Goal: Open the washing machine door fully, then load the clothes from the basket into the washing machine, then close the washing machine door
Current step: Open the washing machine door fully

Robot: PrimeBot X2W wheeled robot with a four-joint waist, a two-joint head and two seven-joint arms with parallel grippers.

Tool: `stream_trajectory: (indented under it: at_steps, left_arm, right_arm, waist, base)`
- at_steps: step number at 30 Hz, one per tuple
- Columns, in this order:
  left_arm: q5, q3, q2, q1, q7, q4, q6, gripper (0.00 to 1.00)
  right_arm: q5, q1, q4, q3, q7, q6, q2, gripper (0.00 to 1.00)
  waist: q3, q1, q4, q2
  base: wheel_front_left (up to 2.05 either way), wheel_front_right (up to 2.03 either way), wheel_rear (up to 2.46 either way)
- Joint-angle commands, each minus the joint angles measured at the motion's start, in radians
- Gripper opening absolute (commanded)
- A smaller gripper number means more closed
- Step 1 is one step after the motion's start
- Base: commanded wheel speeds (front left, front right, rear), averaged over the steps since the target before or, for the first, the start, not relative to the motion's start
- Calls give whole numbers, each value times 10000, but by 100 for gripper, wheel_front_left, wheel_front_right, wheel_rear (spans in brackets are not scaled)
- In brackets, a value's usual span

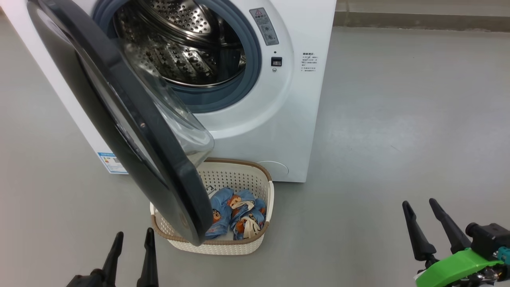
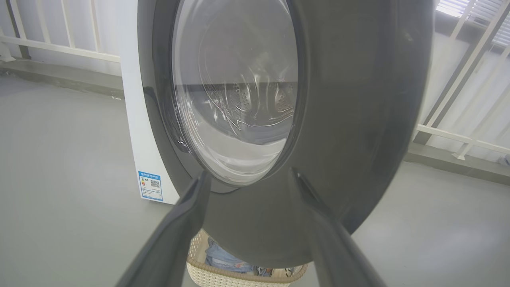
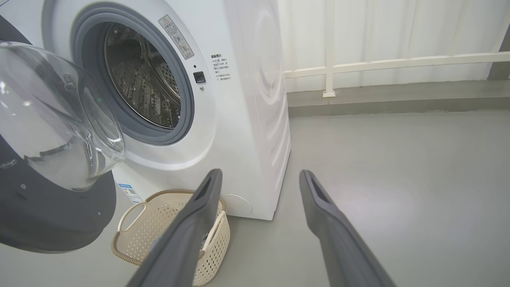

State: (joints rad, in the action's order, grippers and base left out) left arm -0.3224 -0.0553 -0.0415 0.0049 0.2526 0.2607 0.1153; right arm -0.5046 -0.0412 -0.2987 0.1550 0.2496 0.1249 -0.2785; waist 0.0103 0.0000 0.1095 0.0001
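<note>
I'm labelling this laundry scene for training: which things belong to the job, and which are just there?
Belongs to the job: washing machine, washing machine door, basket, clothes.
Just there: blue energy label, warning sticker, white railing.

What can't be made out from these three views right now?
- Head view: the washing machine door hides the left part of the basket and some clothes.
- Left wrist view: door covers most of the basket; bottom edge cuts off the rest.
- Right wrist view: clothes mostly behind a finger of the right gripper.
- Head view: warning label text too small.
</note>
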Motion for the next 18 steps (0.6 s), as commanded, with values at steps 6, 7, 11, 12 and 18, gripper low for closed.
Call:
stream_trajectory:
  at_steps: [6, 7, 11, 12, 18]
  left_arm:
    - [64, 350, -87, -347, 92, -72, 75, 100]
    - [84, 362, -87, -371, 92, -63, 79, 100]
    - [86, 466, -87, -495, 92, -282, 91, 0]
    - [79, 517, -87, -522, 92, -398, 92, 0]
    - [120, 811, -87, -669, 92, -1611, -79, 0]
  right_arm:
    - [308, 133, 79, 17, 122, 58, 28, 100]
    - [321, 138, 69, 5, 122, 58, 48, 100]
    - [391, 116, 75, -33, 122, 58, 101, 100]
    - [424, 103, 94, -49, 122, 58, 102, 100]
    - [517, 90, 162, -111, 122, 58, 110, 100]
  waist:
    - [12, 0, 82, -1]
    - [11, 0, 89, -1]
    - [-8, 0, 117, -1]
    - [-14, 0, 121, -1]
    - [-47, 0, 146, -1]
  base:
    - [0, 0, 0]
    - [0, 0, 0]
    - [0, 0, 0]
    - [0, 0, 0]
    - [0, 0, 0]
